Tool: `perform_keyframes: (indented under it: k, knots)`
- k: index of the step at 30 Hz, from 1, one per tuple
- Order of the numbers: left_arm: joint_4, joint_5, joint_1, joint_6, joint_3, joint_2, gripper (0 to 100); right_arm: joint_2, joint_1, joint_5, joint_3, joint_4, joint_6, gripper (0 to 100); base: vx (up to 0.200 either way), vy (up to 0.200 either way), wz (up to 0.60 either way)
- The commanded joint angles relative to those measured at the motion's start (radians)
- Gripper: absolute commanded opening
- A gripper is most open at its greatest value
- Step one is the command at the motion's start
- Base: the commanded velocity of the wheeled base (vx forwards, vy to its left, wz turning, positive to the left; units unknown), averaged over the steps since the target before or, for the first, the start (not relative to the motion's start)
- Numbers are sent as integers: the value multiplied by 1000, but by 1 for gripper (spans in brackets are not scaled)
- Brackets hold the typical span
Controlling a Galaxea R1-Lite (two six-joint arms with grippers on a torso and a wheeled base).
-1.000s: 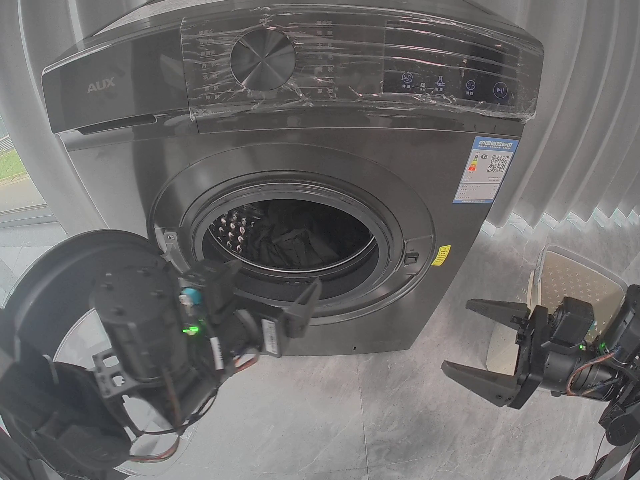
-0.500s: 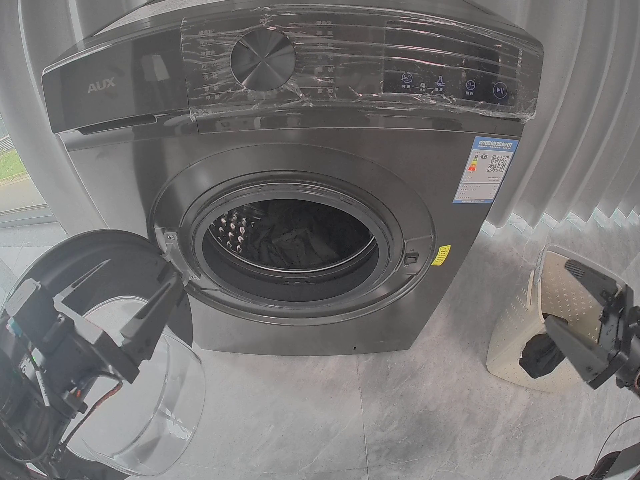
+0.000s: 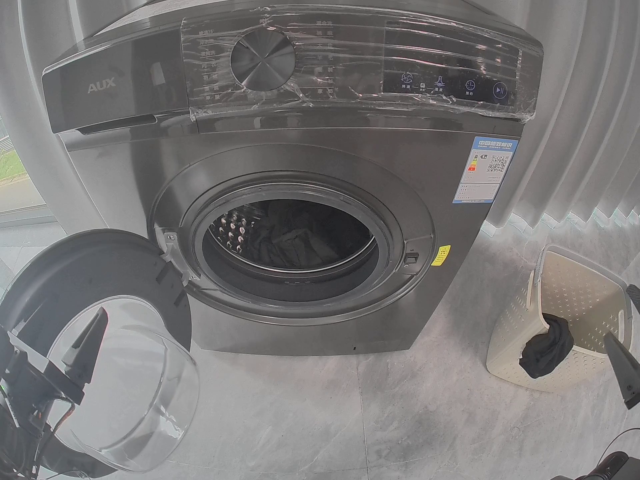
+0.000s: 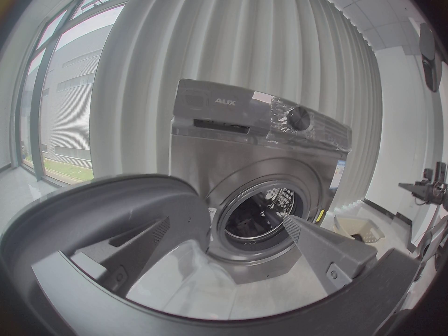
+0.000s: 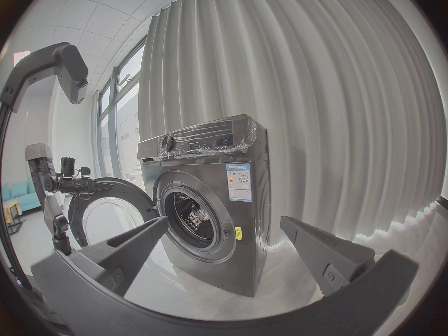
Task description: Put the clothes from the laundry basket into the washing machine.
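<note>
Washing machine (image 3: 313, 161): grey front-loader on the floor (image 3: 400, 421), back to a pale pleated curtain (image 3: 587, 101), clear film over the control panel.
Door (image 3: 93, 268): swung wide open on the robot's left, hinged at the port's left edge, glass bowl facing out.
Drum: port uncovered, dark clothes (image 3: 293, 238) lying inside, low and toward the back.
Laundry basket (image 3: 510, 341): cream, perforated, on the floor at the robot's right, apart from the machine, near the curtain.
Black garment (image 3: 547, 348): 1 dark piece in the basket, draped over its near rim.
Left gripper (image 4: 226, 220): low, just in front of the open door, 2 fingers spread wide, nothing between them.
Right gripper (image 5: 224, 220): low beside the basket, jaws parted wide, empty, pointing toward the machine.
</note>
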Motion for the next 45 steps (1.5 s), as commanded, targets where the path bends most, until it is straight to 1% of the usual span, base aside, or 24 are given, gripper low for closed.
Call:
perform_keyframes:
  k: [1, 2, 4, 7, 10, 11, 13, 15, 16, 17, 20, 21, 22, 23, 24, 26, 28, 29, 30, 31, 35, 39, 43, 45]
  knots:
    - [190, -3, 67, 5, 11, -209, 100, -327, -83, 3, -46, 209, -2, 100, 0, 0, 0]
    - [239, -3, 70, 5, 10, -246, 100, -372, -85, 4, -46, 261, -3, 100, 0, 0, 0]
    - [299, -3, 75, 2, 10, -289, 100, -418, -85, 4, -48, 318, -3, 100, 0, 0, 0]
    - [348, -5, 96, 2, 13, -337, 100, -458, -85, 4, -49, 362, -3, 100, 0, 0, 0]
    - [407, -43, 127, 1, 19, -432, 100, -521, -99, -3, -46, 425, -2, 100, 0, 0, 0]
    - [439, -59, 142, 1, 16, -462, 100, -541, -119, -2, -46, 454, -3, 100, 0, 0, 0]
    - [496, -66, 167, 2, 10, -501, 100, -564, -143, 0, -46, 490, -6, 100, 0, 0, 0]
    - [523, -69, 179, 5, 8, -518, 100, -568, -145, 0, -44, 497, -8, 100, 0, 0, 0]
    - [574, -85, 204, 7, 4, -556, 100, -571, -143, -2, -35, 502, -15, 100, 0, 0, 0]
    - [585, -91, 211, 7, 2, -568, 100, -574, -142, -3, -26, 505, -15, 100, 0, 0, 0]
    - [620, -105, 241, 7, 5, -617, 100, -577, -139, -6, 37, 508, -20, 100, 0, 0, 0]
    - [638, -106, 251, 7, 8, -639, 100, -588, -136, -23, 37, 540, -22, 100, 0, 0, 0]
    - [641, -108, 253, 7, 8, -640, 100, -590, -136, -26, 37, 548, -22, 100, 0, 0, 0]
    - [663, -111, 262, 8, 13, -662, 100, -608, -131, -60, 37, 609, -25, 100, 0, 0, 0]
    - [703, -129, 274, 8, 18, -688, 100, -613, -129, -149, 37, 692, -48, 100, 0, 0, 0]
    - [770, -160, 290, 10, 21, -729, 100, -611, -126, -282, 37, 781, -75, 100, 0, 0, 0]
    - [850, -187, 310, 16, 21, -791, 100, -610, -128, -333, 37, 821, -78, 100, 0, 0, 0]
    - [894, -204, 313, 27, 21, -812, 100, -610, -128, -333, 37, 821, -78, 100, 0, 0, 0]
    - [924, -217, 316, 30, 21, -815, 100, -610, -128, -330, 37, 821, -78, 100, 0, 0, 0]
    - [934, -221, 316, 24, 19, -809, 100, -610, -128, -327, 37, 821, -78, 100, 0, 0, 0]
    - [933, -218, 316, 25, 21, -808, 100, -610, -126, -327, 37, 821, -75, 100, 0, 0, 0]
    - [936, -223, 316, 1, 21, -808, 100, -610, -125, -333, 37, 824, -32, 100, 0, 0, 0]
    - [936, -224, 317, -16, 21, -808, 100, -611, -125, -333, 37, 824, -34, 100, -150, 0, 0]
    - [936, -224, 323, -19, 21, -805, 100, -611, -125, -333, 37, 824, -34, 100, -200, 0, 0]
